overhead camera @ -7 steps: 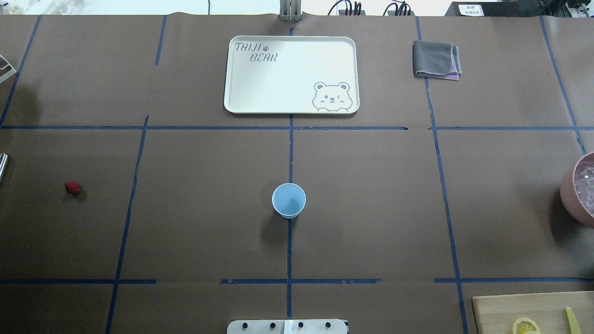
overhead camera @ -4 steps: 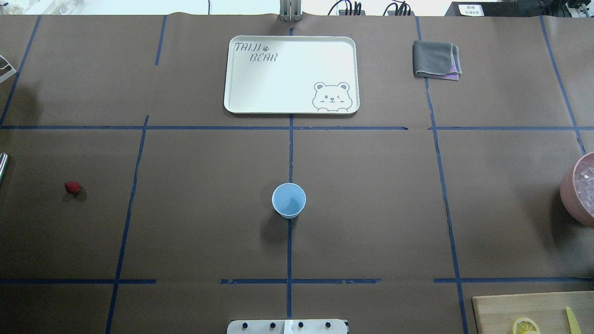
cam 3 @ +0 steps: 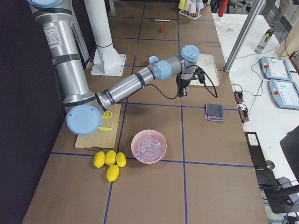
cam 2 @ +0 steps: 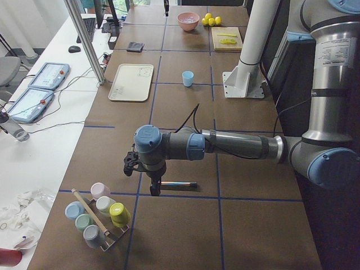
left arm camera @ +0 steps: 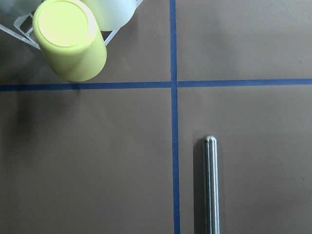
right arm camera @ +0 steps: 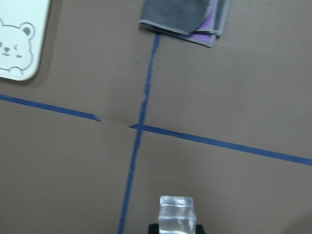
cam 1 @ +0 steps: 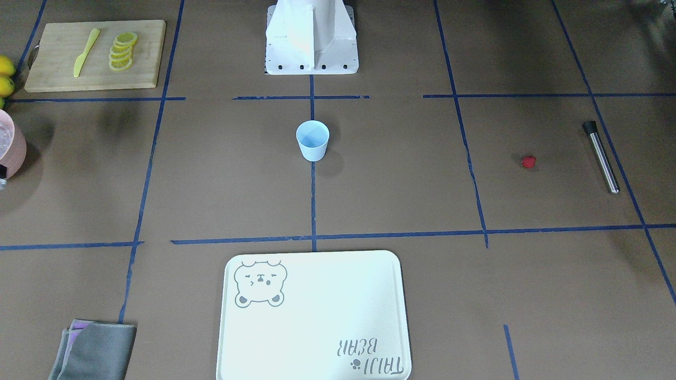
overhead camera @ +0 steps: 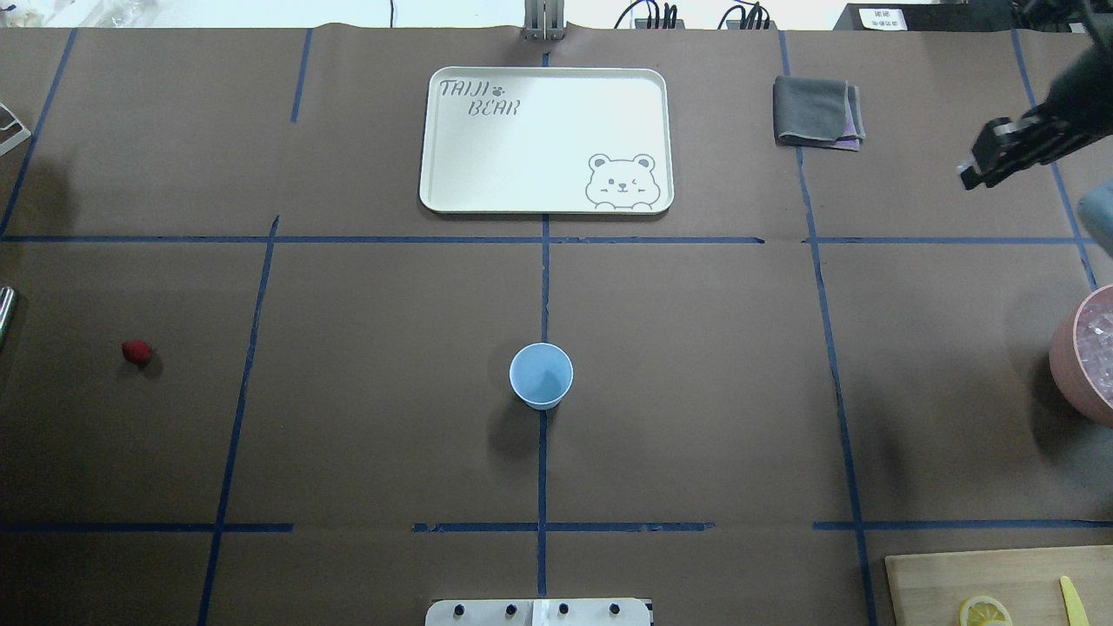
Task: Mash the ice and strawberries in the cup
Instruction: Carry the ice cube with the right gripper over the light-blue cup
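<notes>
The light-blue cup point(overhead camera: 541, 376) stands upright and empty at the table's middle; it also shows in the front view point(cam 1: 312, 140). The strawberry point(overhead camera: 136, 351) lies alone at the far left. The ice point(cam 3: 148, 144) fills a pink bowl point(overhead camera: 1074, 365) at the right edge. My right gripper point(overhead camera: 978, 165) hovers at the far right near the cloth, shut on one ice cube point(right arm camera: 176, 212). My left gripper point(cam 2: 154, 188) hangs over a steel muddler point(left arm camera: 211, 185); it is open.
A white bear tray point(overhead camera: 546, 139) lies at the back middle, and a folded grey cloth point(overhead camera: 817, 111) to its right. A cutting board point(cam 1: 95, 53) holds lemon slices and a knife. Whole lemons point(cam 3: 108, 161) lie beside the bowl. A rack of cups point(cam 2: 98, 216) stands near the left gripper.
My right arm has come into the overhead view at the top right. The cup and strawberry have not moved.
</notes>
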You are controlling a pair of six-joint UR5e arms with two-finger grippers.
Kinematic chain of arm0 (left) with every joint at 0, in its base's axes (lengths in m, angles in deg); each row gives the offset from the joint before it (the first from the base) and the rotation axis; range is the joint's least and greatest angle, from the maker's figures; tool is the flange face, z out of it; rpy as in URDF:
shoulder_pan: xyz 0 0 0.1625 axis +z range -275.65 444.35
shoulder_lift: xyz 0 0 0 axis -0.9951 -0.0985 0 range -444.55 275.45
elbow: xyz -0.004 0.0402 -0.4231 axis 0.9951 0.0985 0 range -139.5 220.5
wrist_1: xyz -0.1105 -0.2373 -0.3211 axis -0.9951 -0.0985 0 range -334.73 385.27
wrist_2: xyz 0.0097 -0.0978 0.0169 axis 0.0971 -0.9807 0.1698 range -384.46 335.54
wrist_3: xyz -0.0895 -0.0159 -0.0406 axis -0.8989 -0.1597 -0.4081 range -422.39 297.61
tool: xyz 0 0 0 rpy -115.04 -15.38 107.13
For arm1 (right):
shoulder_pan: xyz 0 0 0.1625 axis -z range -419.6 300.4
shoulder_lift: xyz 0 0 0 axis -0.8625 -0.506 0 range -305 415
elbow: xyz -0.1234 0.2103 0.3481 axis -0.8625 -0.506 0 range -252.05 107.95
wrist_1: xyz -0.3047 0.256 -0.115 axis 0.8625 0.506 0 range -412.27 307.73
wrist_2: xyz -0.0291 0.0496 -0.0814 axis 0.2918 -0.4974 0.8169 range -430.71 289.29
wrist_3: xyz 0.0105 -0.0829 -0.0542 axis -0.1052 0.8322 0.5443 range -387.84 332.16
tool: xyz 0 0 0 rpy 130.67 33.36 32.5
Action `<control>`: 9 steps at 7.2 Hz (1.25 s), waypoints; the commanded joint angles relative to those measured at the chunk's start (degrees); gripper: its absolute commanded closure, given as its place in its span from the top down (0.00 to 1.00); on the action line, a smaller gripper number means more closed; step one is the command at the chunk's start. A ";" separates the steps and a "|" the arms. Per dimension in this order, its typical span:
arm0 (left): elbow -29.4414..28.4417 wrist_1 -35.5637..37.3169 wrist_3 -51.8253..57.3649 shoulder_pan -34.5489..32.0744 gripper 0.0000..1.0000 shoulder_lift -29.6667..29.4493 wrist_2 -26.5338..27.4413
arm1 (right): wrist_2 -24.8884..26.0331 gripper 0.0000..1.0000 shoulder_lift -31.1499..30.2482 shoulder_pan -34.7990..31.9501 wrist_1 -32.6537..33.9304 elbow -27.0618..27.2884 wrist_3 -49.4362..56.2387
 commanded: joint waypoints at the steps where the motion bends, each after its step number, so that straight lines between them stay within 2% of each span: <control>1: -0.14 -0.04 -0.03 0.00 1.00 -0.03 0.00 | 2.38 0.00 10.60 13.62 0.03 0.15 -23.49; 3: -0.23 0.05 0.06 0.09 1.00 -0.03 0.00 | 9.83 0.00 18.08 24.61 0.11 0.24 -39.54; 5: -0.23 -0.04 0.06 0.00 1.00 -0.03 0.00 | 17.92 0.00 21.62 34.64 0.20 -0.20 -49.06; 6: -0.23 -0.04 0.06 0.00 1.00 -0.03 0.00 | 21.70 0.00 22.76 38.43 0.20 -1.16 -51.80; 9: -0.32 -0.04 0.06 0.00 1.00 0.05 0.00 | 25.59 0.00 28.47 43.29 0.03 -9.31 -53.76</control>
